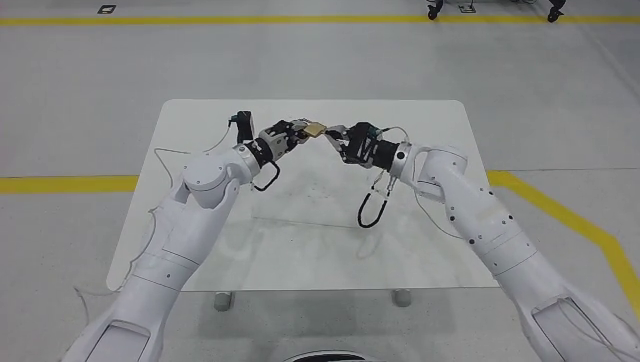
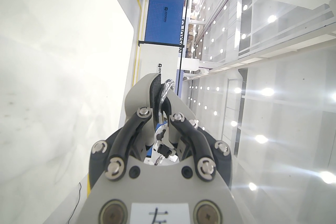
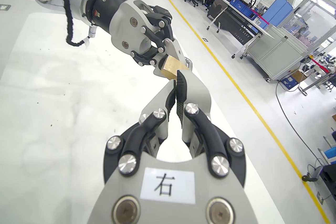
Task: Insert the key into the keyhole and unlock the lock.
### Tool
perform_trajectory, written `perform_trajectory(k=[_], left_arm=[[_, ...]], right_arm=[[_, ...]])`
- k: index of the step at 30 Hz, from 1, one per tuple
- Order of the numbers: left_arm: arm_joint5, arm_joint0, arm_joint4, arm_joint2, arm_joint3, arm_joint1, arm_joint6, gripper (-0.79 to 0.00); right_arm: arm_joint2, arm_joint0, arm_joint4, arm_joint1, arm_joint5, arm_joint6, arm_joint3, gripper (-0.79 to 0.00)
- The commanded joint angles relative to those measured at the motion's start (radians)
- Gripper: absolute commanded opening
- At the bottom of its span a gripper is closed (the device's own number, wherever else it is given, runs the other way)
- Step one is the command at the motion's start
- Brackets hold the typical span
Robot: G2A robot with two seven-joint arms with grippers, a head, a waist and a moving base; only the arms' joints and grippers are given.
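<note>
The key cannot be made out between the right gripper's (image 3: 178,83) pressed pads, which also cover the lock's (image 3: 172,66) keyhole.

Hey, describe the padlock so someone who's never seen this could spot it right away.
Look above the far half of the white table. There the left end effector grips the padlock, facing the right end effector. It's a brass block with a silver shackle, the only gold-coloured thing there.

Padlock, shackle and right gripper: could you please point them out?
padlock (image 3: 172,67), right wrist view, brass side face.
shackle (image 2: 165,93), left wrist view, steel loop's bend.
right gripper (image 3: 176,80), right wrist view, midway between fingertips.
</note>
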Motion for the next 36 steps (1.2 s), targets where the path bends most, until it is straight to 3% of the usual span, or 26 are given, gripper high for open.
perform_trajectory(k=[1,6,8,9,10,11,17,24,34,36], left_arm=[[0.0,-0.001,0.011,-0.001,0.001,0.0,-0.003,-0.785],[0.007,-0.004,0.04,0.004,0.004,0.0,-0.017,-0.785],[0.017,-0.005,0.055,0.006,0.003,0.0,-0.018,-0.785],[0.027,-0.006,0.059,0.007,0.001,0.001,-0.02,-0.785],[0.032,-0.006,0.062,0.006,-0.004,0.001,-0.019,-0.785],[0.039,-0.004,0.064,0.004,-0.011,0.001,-0.019,-0.785],[0.107,0.013,0.106,-0.025,-0.069,0.012,-0.014,-0.785],[0.286,0.02,0.268,-0.027,-0.127,0.035,-0.067,-0.785],[0.444,-0.023,0.469,0.081,-0.071,0.038,-0.14,-0.785],[0.496,-0.047,0.499,0.118,-0.039,0.033,-0.158,-0.511]], right_arm=[[0.008,0.0,0.014,0.001,-0.015,-0.003,0.002,-0.785],[0.02,0.003,0.045,0.0,-0.041,-0.002,0.016,-0.785],[0.021,0.006,0.048,-0.001,-0.044,0.002,0.021,-0.489],[0.022,0.008,0.042,-0.001,-0.041,0.005,0.021,-0.403],[0.021,0.01,0.032,-0.001,-0.038,0.007,0.02,-0.169],[0.021,0.011,0.018,-0.001,-0.036,0.006,0.017,0.0],[0.044,-0.002,-0.014,0.005,-0.032,-0.032,0.004,0.0],[0.099,-0.024,-0.047,0.019,-0.026,-0.102,-0.015,0.0],[0.111,-0.029,-0.054,0.022,-0.024,-0.113,-0.02,0.0],[0.111,-0.029,-0.054,0.022,-0.024,-0.113,-0.02,0.0]])
